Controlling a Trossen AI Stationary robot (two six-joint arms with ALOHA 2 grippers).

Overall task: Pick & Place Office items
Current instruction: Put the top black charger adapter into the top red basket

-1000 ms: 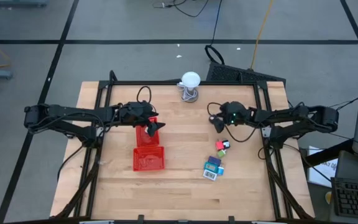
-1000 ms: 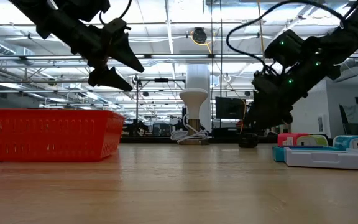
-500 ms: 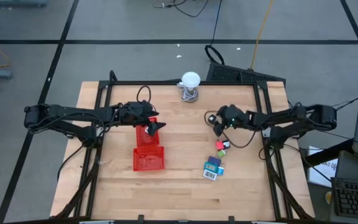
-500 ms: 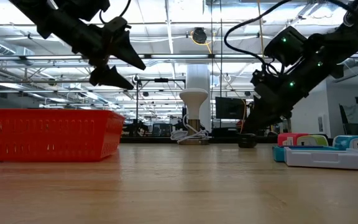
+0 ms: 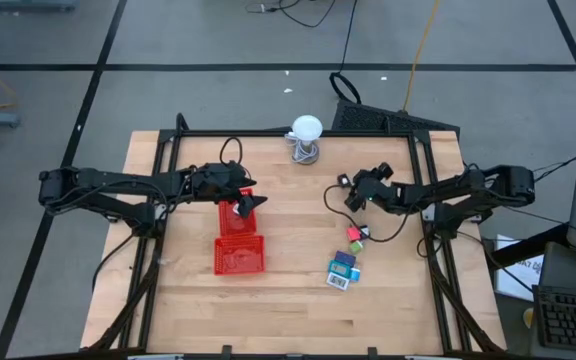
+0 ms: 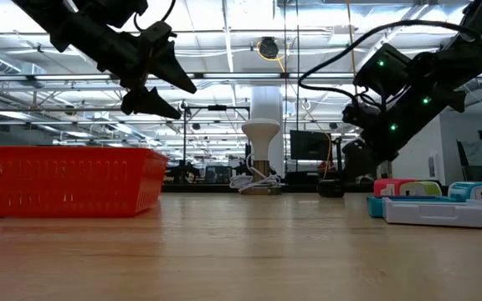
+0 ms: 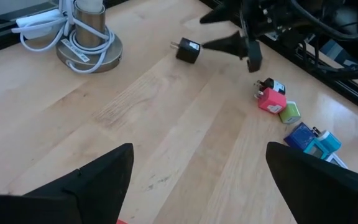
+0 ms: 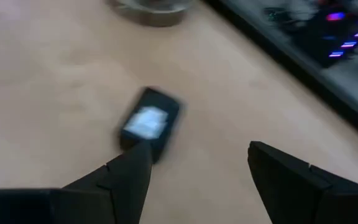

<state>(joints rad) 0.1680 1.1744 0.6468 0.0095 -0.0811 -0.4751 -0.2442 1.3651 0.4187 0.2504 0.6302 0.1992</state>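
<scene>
Wood tabletop (image 6: 241,251) fills your low view up close, with the red basket (image 6: 65,180) and the blue packet (image 6: 438,209) resting on it. The wrist views show you the black plug (image 8: 149,124) lying flat just ahead of the right claw (image 8: 194,171), spread and empty. Farther off, the left claw (image 5: 253,204) hangs spread above the baskets, holding nothing.

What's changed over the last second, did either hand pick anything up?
The right hand swung back from over the small black plug and now stands open and empty beside it. The plug lies on the table, not picked up. The left hand stayed open above the red trays; the coloured items did not move.
</scene>
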